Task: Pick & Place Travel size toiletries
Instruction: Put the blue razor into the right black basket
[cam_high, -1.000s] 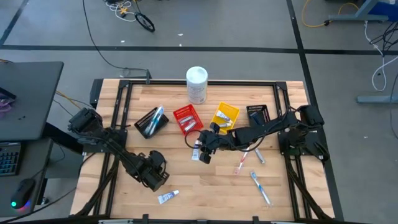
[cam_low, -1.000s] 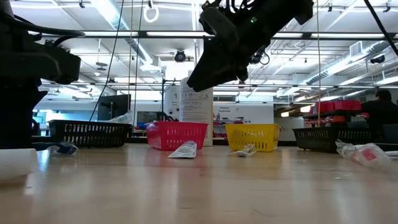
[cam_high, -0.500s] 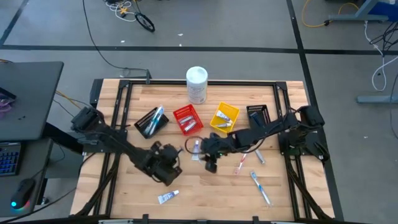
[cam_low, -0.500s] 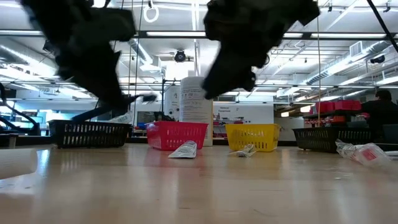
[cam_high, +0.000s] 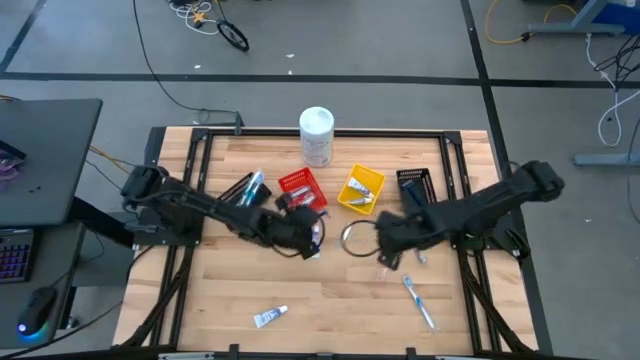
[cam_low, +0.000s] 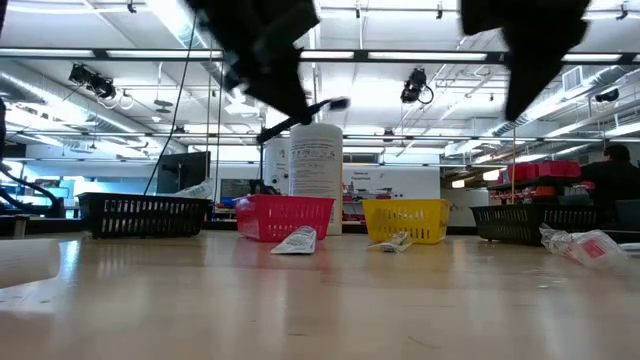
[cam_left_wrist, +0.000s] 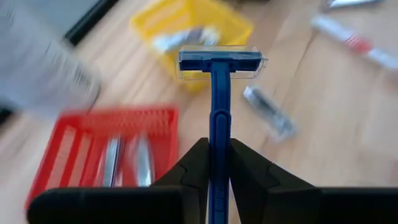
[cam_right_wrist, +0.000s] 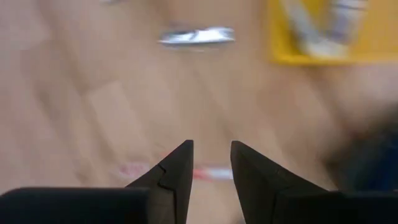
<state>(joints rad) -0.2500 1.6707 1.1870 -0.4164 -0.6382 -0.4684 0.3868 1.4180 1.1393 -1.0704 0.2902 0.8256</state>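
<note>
My left gripper (cam_high: 306, 231) hangs over the table's middle, just on the near side of the red bin (cam_high: 301, 190), shut on a dark blue razor (cam_left_wrist: 219, 62). The razor also shows in the low view (cam_low: 322, 107), high above the table. My right gripper (cam_high: 384, 240) is open and holds nothing, near the yellow bin (cam_high: 360, 188) and above a red/white toothbrush (cam_right_wrist: 208, 173). A silvery tube (cam_right_wrist: 196, 36) lies flat on the wood beyond it. A blue/white toothbrush (cam_high: 420, 302) and a toothpaste tube (cam_high: 269, 317) lie near the near edge. My left gripper pinches the razor's handle (cam_left_wrist: 219, 158) between its two fingers. The handle runs along the fingers and sticks out past their tips, with the clear-capped head (cam_left_wrist: 219, 61) foremost. The razor is lifted clear of the table.
A tall white canister (cam_high: 316, 135) stands at the far edge. Black bins (cam_high: 245, 195) (cam_high: 415, 183) flank the red and yellow ones. The red bin holds silvery tubes (cam_left_wrist: 124, 163). Bare wood lies to the near left.
My left gripper has swung from the near-left part of the table up and toward the red bin, carrying the razor. My right gripper has drawn back from the table's middle toward the right, over the red/white toothbrush.
</note>
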